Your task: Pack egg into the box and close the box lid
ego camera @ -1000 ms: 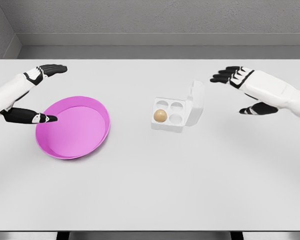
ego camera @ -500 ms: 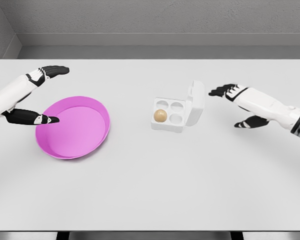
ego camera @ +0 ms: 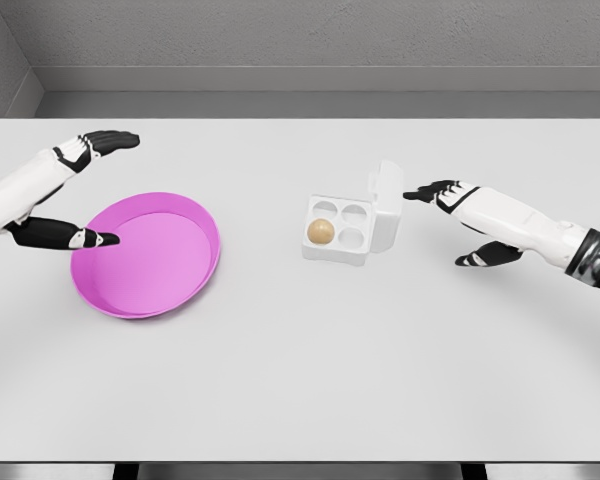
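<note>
Egg (ego camera: 321, 231) sits already in the near-left cup of the white box (ego camera: 338, 232), which lies near the middle of the desk (ego camera: 300, 370), a little toward the right edge. The other three cups look empty. So the packing part seems done, and the step in hand is, in my judgement, to close the lid (ego camera: 386, 205).

The lid stands almost upright on the right side of the box, hinged there. The right hand (ego camera: 458, 205) is just beside it, the fingers apart and stretched, with the fingertips very near the outer face of the lid; I cannot tell if they touch it. The hand holds nothing.

To do this well, the push should go on the upper part of the lid, toward the left edge of the desk, and then turn downward as the lid tips over. A push too low or too strong may slide the whole light box across the desk instead of turning the hinge. At the end a gentle press from above would seat the lid without harm to the egg.

A pink bowl (ego camera: 145, 255) lies toward the left edge, well apart from the box. The left hand (ego camera: 65, 190) is around its far-left rim, fingers spread, gripping nothing. Nothing stands between the right hand and the lid.
</note>
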### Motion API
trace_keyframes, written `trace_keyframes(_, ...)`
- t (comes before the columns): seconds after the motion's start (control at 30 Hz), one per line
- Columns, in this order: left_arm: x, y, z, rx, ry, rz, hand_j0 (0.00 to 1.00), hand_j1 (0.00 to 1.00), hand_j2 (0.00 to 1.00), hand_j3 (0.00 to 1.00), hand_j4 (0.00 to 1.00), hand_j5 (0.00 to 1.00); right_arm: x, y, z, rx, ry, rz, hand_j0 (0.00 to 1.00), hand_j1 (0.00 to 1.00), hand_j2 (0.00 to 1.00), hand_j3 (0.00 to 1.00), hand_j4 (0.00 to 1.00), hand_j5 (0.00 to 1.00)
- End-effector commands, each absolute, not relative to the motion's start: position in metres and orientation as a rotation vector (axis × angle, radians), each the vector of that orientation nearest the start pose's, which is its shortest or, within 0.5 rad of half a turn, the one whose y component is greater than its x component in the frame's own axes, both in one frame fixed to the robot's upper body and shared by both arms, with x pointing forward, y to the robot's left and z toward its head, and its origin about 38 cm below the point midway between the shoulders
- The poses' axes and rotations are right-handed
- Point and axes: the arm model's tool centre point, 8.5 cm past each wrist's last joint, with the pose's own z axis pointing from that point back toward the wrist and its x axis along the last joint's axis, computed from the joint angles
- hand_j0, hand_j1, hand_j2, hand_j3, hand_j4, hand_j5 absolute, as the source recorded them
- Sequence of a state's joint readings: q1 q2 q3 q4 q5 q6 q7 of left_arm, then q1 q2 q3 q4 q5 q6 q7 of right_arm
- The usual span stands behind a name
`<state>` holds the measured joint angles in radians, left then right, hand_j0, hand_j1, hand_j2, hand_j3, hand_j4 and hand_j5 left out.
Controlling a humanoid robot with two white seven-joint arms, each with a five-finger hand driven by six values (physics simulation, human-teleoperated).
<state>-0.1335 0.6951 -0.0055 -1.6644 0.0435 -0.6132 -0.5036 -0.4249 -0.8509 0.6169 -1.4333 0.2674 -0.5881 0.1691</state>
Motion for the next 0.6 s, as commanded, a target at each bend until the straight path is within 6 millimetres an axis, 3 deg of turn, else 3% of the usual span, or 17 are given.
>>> trace_keyframes(0.0, 0.359, 0.347, 0.236, 0.189, -1.968, -1.352, 1.0, 1.0, 1.0, 1.0, 1.0, 1.0, 0.401, -0.319, 0.162, -0.293, -1.661, 1.693, 1.0, 1.0, 1.0, 1.0, 1.0, 1.0)
trace_keyframes(0.37, 0.359, 0.347, 0.237, 0.193, -1.969, -1.356, 1.0, 1.0, 1.0, 1.0, 1.0, 1.0, 0.401, -0.303, 0.164, -0.267, -1.703, 1.693, 1.0, 1.0, 1.0, 1.0, 1.0, 1.0)
trace_keyframes(0.47, 0.359, 0.347, 0.237, 0.193, -1.969, -1.356, 1.0, 1.0, 1.0, 1.0, 1.0, 1.0, 0.399, -0.285, 0.164, -0.232, -1.747, 1.69, 1.0, 1.0, 1.0, 1.0, 1.0, 1.0)
trace_keyframes(0.57, 0.359, 0.347, 0.237, 0.193, -1.969, -1.356, 1.0, 1.0, 1.0, 1.0, 1.0, 1.0, 0.398, -0.28, 0.164, -0.22, -1.756, 1.699, 1.0, 1.0, 1.0, 1.0, 1.0, 1.0)
